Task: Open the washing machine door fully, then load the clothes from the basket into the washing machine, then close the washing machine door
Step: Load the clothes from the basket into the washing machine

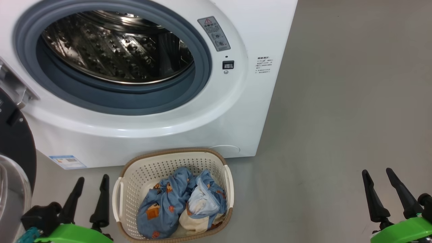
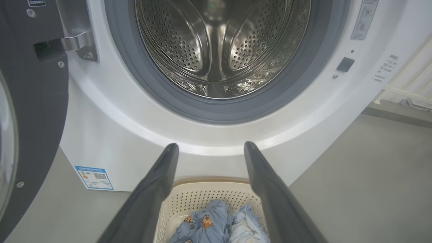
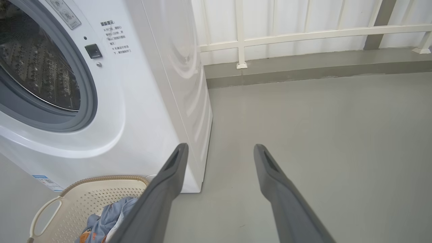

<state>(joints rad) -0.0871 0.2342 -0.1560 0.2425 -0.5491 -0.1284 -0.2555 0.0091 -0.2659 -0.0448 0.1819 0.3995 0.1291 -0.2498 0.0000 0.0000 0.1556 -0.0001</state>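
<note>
The door (image 1: 15, 145) hangs open at the far left, but only its edge shows, so I cannot tell if it is swung fully back; if not, an arm carrying cloth could knock it. The left claw (image 1: 93, 178), spread and empty, hovers just beside it, left of the basket (image 1: 175, 152), so a wide swing risks clipping the door. The clothes (image 1: 175, 202) lie bunched in the basket, which stands on the floor (image 1: 337, 101) just before the washer (image 1: 243, 111). A shallow pinch could drag a second piece over the rim or tip the light basket; trailing cloth may snag on the gasket (image 1: 199, 77) short of the drum (image 1: 114, 47). The right claw (image 1: 376, 171), also spread and empty, sits well apart to the right, a long reach.
</note>
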